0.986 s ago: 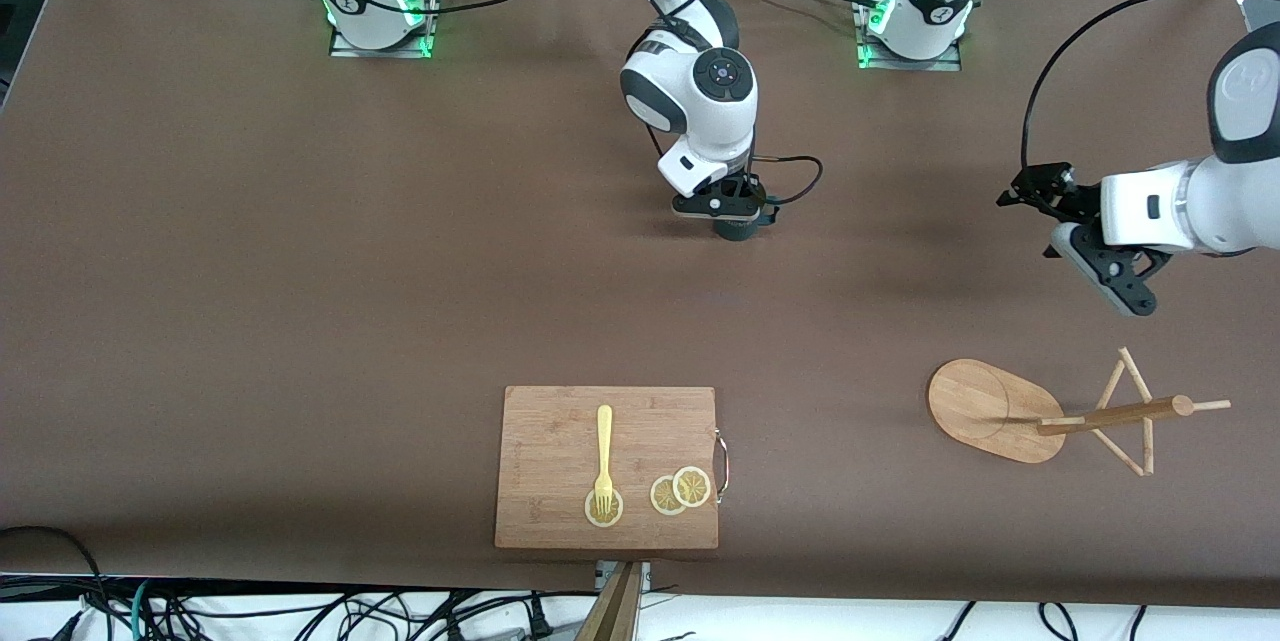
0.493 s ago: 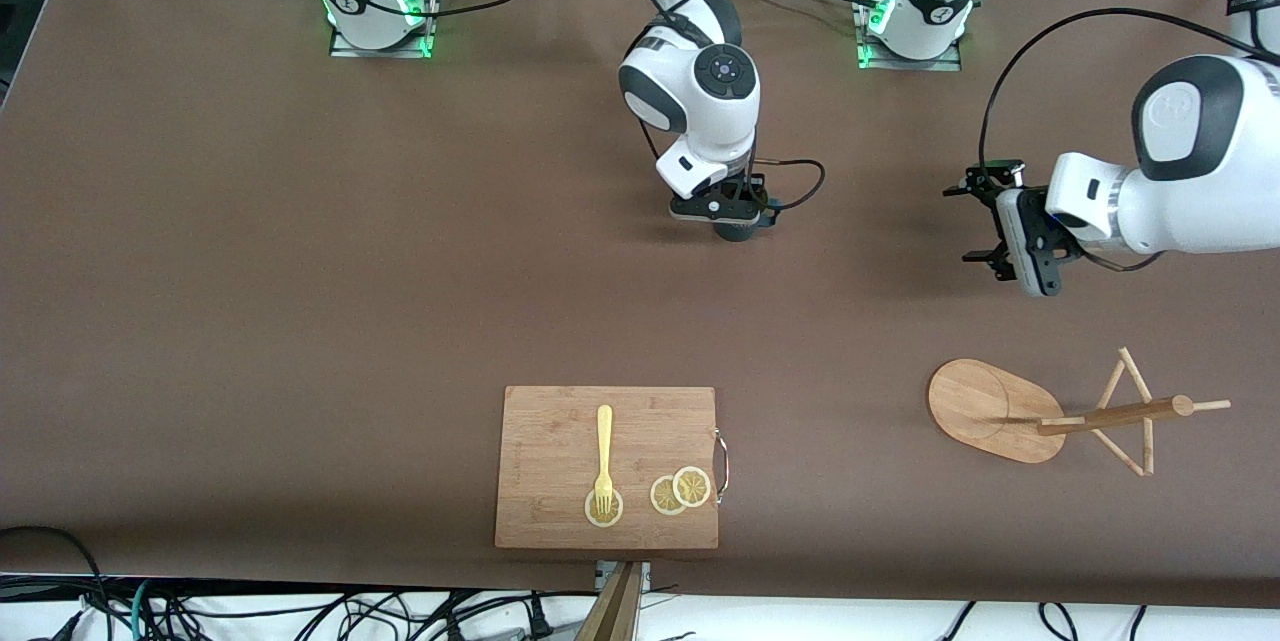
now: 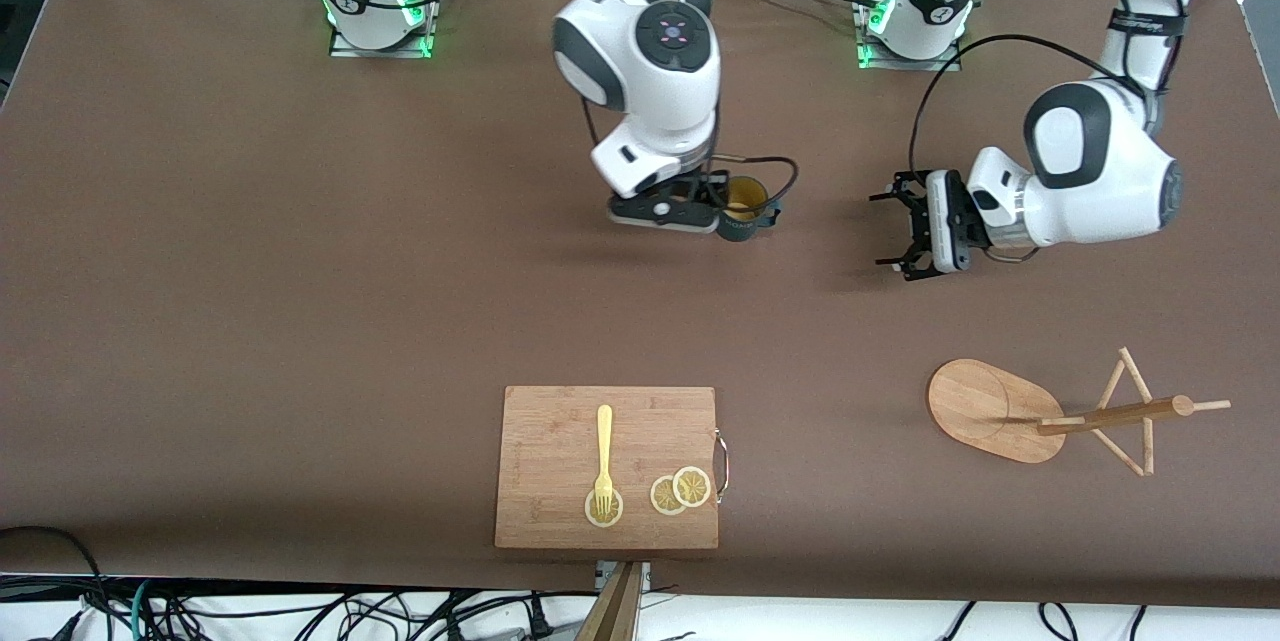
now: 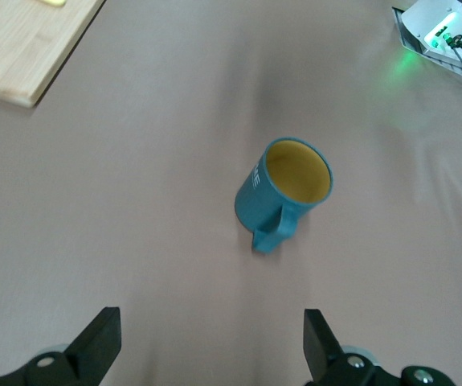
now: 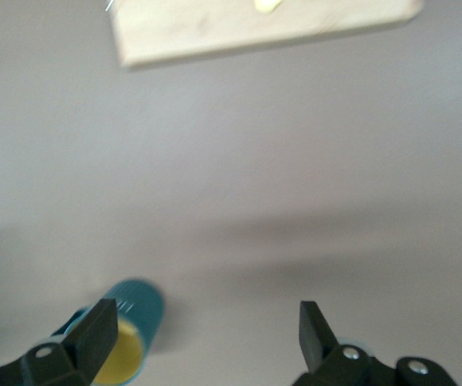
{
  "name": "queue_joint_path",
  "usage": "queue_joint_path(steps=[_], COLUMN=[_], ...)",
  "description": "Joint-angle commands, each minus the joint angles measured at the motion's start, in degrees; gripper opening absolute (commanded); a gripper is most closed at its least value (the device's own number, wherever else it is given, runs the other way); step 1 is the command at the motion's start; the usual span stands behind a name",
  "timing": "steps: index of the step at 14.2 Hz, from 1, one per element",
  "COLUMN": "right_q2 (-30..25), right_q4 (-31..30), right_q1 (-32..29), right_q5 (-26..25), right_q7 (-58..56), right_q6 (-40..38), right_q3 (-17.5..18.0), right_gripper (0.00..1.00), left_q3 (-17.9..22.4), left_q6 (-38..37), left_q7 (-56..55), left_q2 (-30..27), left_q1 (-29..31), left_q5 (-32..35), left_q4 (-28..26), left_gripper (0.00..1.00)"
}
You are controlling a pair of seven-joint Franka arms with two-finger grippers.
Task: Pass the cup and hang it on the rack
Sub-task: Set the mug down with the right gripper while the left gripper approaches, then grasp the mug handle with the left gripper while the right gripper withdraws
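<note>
While my right arm has lifted and drawn back toward its base over the last second, my left arm has swung in from its end of the counter (image 3: 250, 271) toward the middle. That tells me the pass is at its hinge: the setting-down looks finished and the picking-up falls to my left side next.

My right end effector (image 3: 690, 211) hangs just beside the cup (image 3: 744, 208), fingers spread wide and holding nothing; its wrist view shows the cup clear of them. A second ago it sat low over the cup, so I judge it has released.

My left end effector (image 3: 897, 233) is well apart from the cup, pointed at it, fingers wide and empty.

Upright on the counter stands the small teal cup, yellow inside showing, its loop handle (image 4: 275, 233) turned toward my left wrist camera.

Nearer the front camera, toward the left arm's end, the wooden mug rack (image 3: 1000, 411) waits with bare pegs (image 3: 1135, 411).
</note>
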Motion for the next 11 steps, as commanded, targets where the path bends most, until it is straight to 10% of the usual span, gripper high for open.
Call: queue_joint_path(steps=[1, 11], right_q2=[-5.1, -20.2], right_q4=[-2.6, -12.2], right_q1=[-2.6, -14.7], right_q5=[-0.1, 6.6], right_q7=[-3.9, -26.9], right_q6=[-3.1, -11.3], right_q3=[-3.2, -9.2], right_gripper=[1.00, 1.00], left_q3=[-2.4, -3.8], left_q6=[5.9, 10.6], left_q7=[11.6, 48.2], left_q2=[0.5, 14.2], left_q1=[0.1, -1.8], left_q5=[-6.8, -29.7], left_q4=[-3.7, -5.5], left_gripper=[1.00, 1.00])
